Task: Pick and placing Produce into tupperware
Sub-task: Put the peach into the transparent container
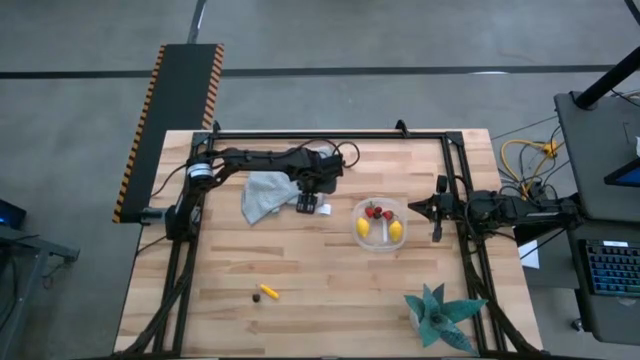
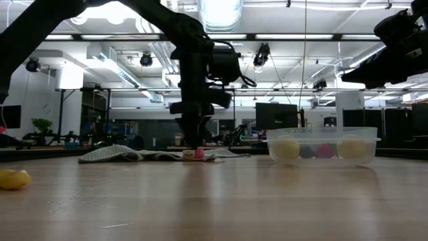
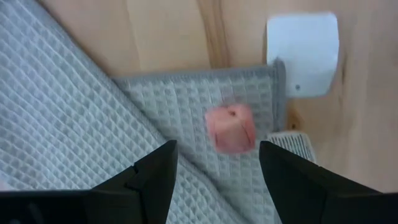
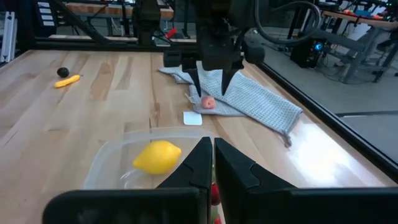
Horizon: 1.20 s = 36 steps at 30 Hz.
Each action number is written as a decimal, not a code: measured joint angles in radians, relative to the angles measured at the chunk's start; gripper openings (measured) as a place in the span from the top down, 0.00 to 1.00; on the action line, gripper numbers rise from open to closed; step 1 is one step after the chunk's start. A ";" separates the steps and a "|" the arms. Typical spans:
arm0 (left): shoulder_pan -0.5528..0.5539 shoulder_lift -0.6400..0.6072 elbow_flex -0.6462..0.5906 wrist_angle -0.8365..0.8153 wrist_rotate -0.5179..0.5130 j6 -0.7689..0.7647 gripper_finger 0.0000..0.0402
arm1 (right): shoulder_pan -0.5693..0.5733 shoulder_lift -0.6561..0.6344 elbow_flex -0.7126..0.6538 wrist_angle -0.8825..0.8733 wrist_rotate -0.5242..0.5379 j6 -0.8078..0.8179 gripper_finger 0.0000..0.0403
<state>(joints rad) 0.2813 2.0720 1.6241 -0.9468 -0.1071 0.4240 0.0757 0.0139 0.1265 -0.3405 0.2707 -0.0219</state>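
Here the left gripper (image 4: 211, 78) hangs part open, empty, over a strawberry (image 3: 230, 127) on the grey cloth (image 1: 266, 194); closing may snag the weave. The tupperware (image 1: 381, 225) holds lemons. The right gripper (image 4: 209, 163), beside it, seems nearly closed.

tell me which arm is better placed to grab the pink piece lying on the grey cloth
Left. The left gripper hangs open directly above the pink piece on the grey cloth. The right gripper sits shut beside the tupperware, farther away.
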 joint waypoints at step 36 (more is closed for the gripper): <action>0.000 -0.002 -0.077 0.121 0.066 0.000 0.47 | 0.000 0.000 -0.002 0.000 0.000 0.004 0.98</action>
<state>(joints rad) 0.2813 2.0705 1.5475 -0.8256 -0.0410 0.4237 0.0757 0.0139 0.1249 -0.3408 0.2710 -0.0181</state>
